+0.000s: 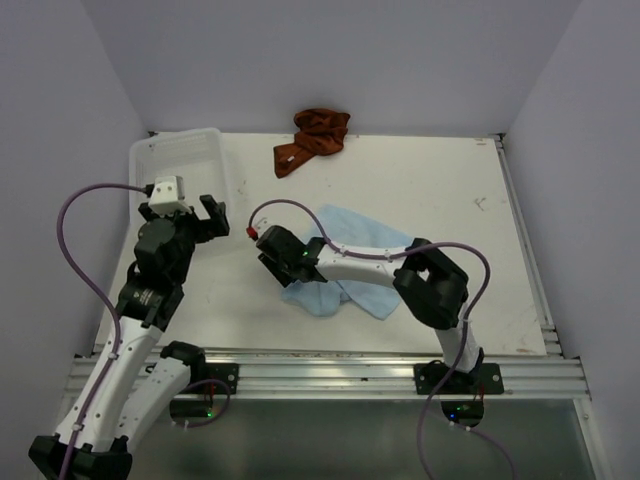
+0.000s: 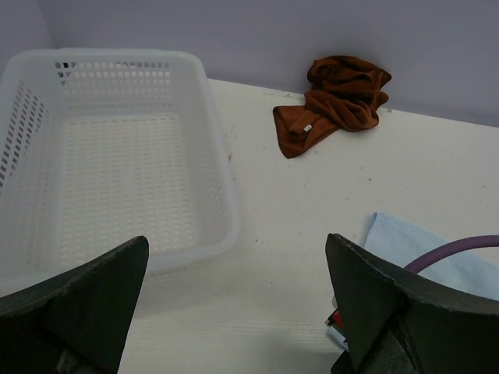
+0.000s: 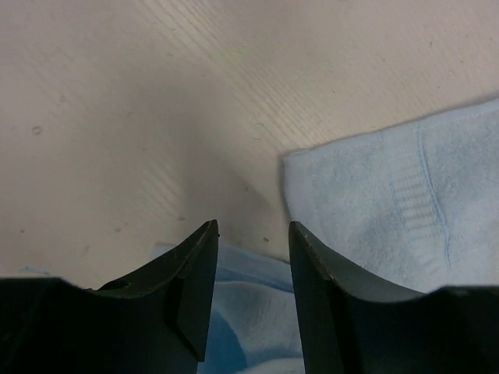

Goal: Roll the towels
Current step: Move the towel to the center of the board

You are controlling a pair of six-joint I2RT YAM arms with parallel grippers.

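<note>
Your blue towel (image 1: 362, 228) lies diagonally, near-left to far-right; right gripper (image 3: 253, 227) hangs over its left end, jaws apart; left gripper (image 2: 238, 240) gapes wide.

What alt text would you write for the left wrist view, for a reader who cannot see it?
An empty white mesh basket sits at left on a pale table, seen past the wide-open left end effector. A crumpled rust towel lies near the back wall; a corner of a light-blue towel shows at lower right.
</note>
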